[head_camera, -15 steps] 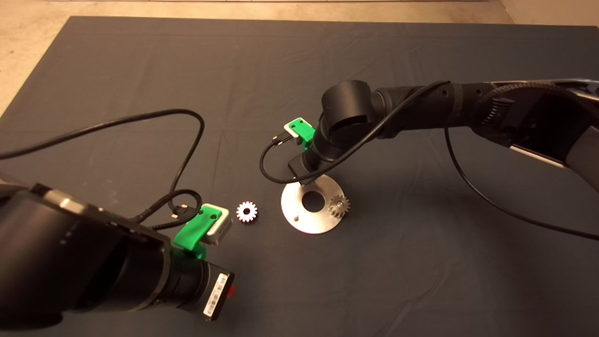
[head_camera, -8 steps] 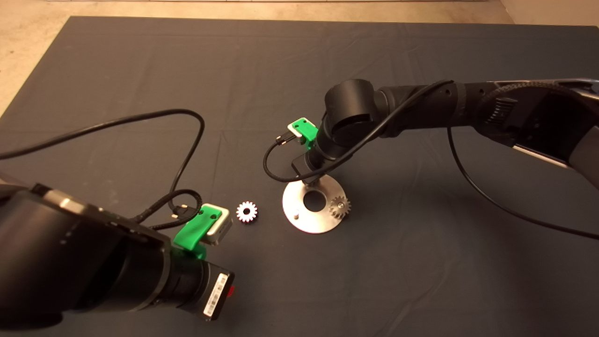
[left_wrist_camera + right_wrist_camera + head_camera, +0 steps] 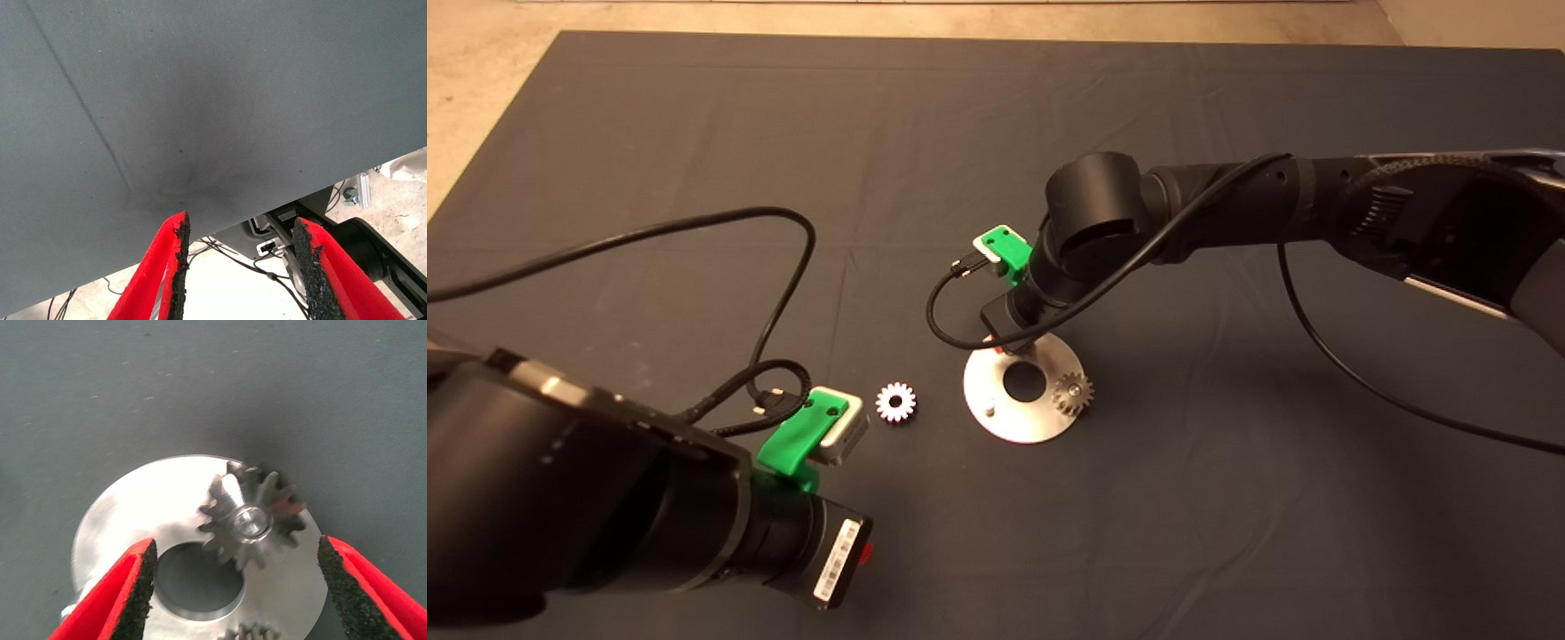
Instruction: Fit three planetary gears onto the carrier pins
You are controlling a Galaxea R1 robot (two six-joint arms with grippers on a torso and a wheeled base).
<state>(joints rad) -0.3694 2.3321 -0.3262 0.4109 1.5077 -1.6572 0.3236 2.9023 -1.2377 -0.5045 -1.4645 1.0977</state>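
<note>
The round silver plate [image 3: 1040, 427] lies mid-mat, and its carrier pins show partly. One planetary gear [image 3: 1072, 391] sits on the plate's right side, and a bare pin [image 3: 991, 410] stands at its near left. In the right wrist view a second gear [image 3: 250, 520] sits on a pin, with the pin's top showing in its centre hole. My right gripper [image 3: 235, 547] is open around it, both fingers clear of the teeth. In the head view that gripper [image 3: 1009, 348] hides this gear. A third gear [image 3: 895, 402] lies loose on the mat, left of the plate.
My left arm [image 3: 649, 498] rests at the mat's near left, and its gripper [image 3: 240, 223] is open over bare mat at the edge. Black cables [image 3: 783, 267] loop over the mat left of the loose gear. Pale floor [image 3: 480, 107] shows beyond the far left corner.
The right wrist has shifted slightly to the right over the plate's far edge. The left arm and the loose gear have not moved.
</note>
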